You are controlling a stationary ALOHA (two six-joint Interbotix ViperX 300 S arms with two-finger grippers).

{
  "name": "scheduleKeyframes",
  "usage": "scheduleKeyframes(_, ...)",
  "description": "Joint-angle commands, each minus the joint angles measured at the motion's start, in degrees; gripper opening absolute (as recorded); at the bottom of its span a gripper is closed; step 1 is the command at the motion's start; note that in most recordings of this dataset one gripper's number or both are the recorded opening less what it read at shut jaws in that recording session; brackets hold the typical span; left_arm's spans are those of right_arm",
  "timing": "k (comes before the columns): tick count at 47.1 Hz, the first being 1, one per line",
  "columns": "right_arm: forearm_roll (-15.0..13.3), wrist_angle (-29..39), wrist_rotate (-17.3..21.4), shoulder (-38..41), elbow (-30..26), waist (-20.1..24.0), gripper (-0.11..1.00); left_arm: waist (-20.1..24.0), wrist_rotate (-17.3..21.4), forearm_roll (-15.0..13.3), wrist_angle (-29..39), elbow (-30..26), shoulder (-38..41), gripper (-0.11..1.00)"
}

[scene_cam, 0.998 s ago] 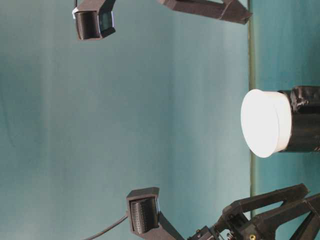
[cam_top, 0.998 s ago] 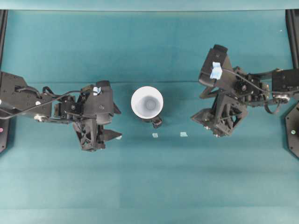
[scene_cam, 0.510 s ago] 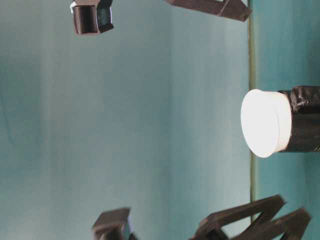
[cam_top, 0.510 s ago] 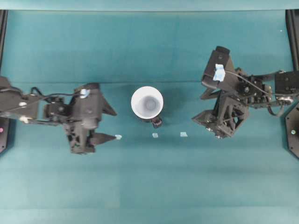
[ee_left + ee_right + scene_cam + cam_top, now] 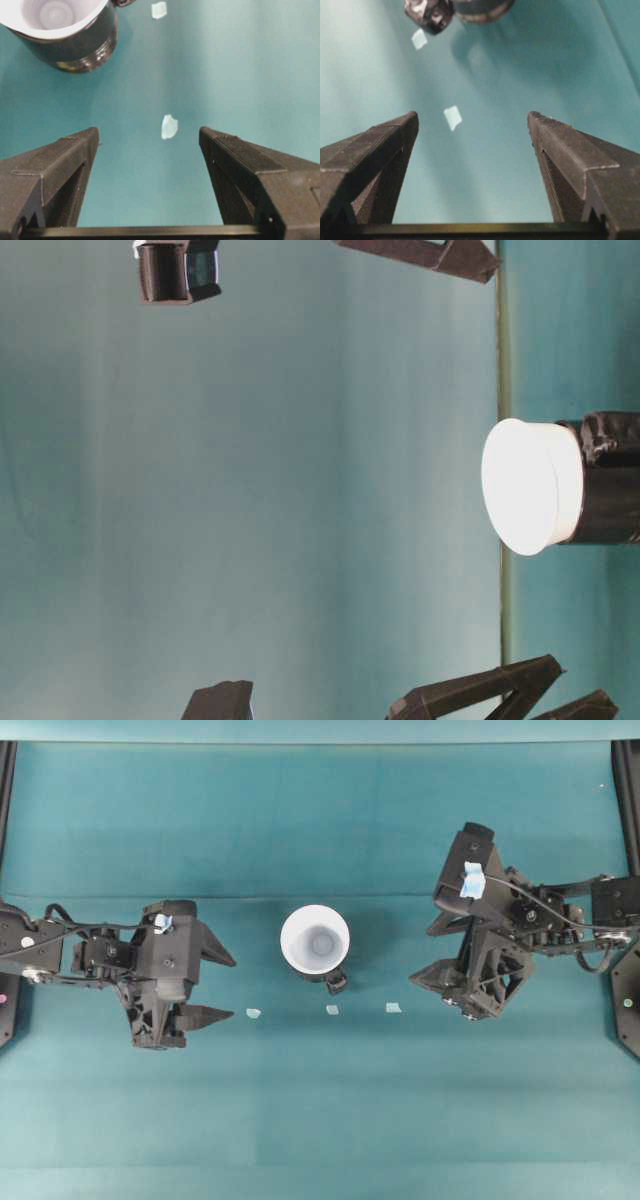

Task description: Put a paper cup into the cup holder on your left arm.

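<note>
Cup-wise, the paper cup (image 5: pixel 315 942) sits upright in the cup holder (image 5: pixel 331 976) mid-surface, between my empty, wide-open left tool (image 5: pixel 215 987) and right tool (image 5: pixel 432 953), the left slightly nearer.

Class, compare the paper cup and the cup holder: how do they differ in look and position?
The paper cup is plain white; the cup holder is glossy black. The paper cup sits inside and its rim rises above the cup holder. Only the cup holder has a side knob. Both are round and upright.
</note>
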Motion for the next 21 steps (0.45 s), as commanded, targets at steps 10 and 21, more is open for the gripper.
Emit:
scheduleKeyframes(10,-0.70,-0.44,-0.44,-0.88,-0.18,0.18,0.92,-0.18,-0.18,0.09,-0.26,0.88,-0.35,0.86)
scheduleKeyframes(21,-0.62,-0.44,0.26,-0.79,1.93,0.53,0.92,-0.18,-2.55,0.09,-1.41,1.05,-0.62,0.86)
